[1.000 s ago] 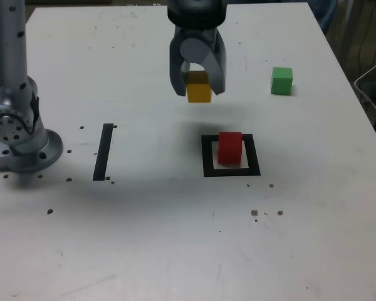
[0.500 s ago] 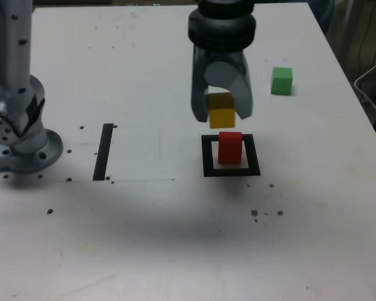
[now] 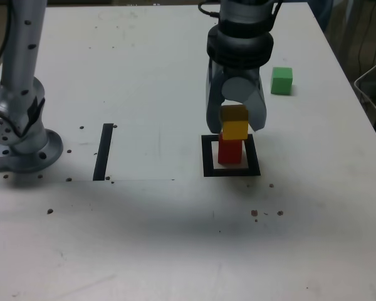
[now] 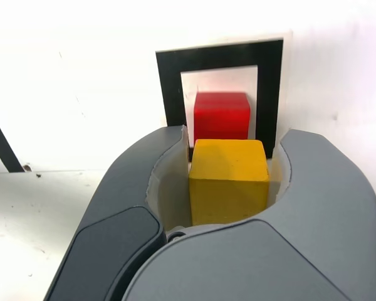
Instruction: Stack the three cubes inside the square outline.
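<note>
My gripper is shut on the yellow cube, holding it right above the red cube; whether the two touch I cannot tell. The red cube stands inside the square outline, a black frame with a white centre. In the wrist view the yellow cube sits between the grey fingers, with the red cube and the square outline beyond it. The green cube rests alone on the table at the exterior view's upper right.
A straight black strip lies on the white table toward the exterior view's left, also visible as the strip in the wrist view. The arm's grey base stands at the far left. Small dark specks dot the tabletop.
The gripper carried the yellow cube toward the exterior view's right and down, from above bare table to just over the red cube. The red and green cubes stayed put.
</note>
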Available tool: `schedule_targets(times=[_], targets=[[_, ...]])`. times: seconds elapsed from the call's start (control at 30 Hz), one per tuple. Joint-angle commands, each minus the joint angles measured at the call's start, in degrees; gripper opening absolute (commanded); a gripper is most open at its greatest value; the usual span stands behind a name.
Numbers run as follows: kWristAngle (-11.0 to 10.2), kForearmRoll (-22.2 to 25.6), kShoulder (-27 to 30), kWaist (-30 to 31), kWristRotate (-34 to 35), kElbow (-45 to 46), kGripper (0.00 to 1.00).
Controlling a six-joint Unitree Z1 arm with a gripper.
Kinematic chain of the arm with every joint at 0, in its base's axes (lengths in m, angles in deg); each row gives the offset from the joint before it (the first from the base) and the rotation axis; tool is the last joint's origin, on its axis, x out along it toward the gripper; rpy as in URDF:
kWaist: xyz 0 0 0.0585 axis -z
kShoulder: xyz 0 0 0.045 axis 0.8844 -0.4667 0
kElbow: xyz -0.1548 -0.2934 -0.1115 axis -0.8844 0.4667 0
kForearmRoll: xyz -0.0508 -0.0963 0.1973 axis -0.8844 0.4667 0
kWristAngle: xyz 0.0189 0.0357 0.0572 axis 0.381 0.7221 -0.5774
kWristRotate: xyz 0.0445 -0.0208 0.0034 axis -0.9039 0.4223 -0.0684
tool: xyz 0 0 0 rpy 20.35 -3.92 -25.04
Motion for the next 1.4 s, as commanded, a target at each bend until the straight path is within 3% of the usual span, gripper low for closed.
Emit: schedule_targets(times=[0.0,1.03,1.37], targets=[[-0.36,-0.16,-0.50,-0.48,0.25,0.28,0.04],[-0.23,-2.15,-1.30,-1.34,0.19,2.45,0.12],[0.32,-2.16,-1.32,-1.34,0.33,3.10,0.25]])
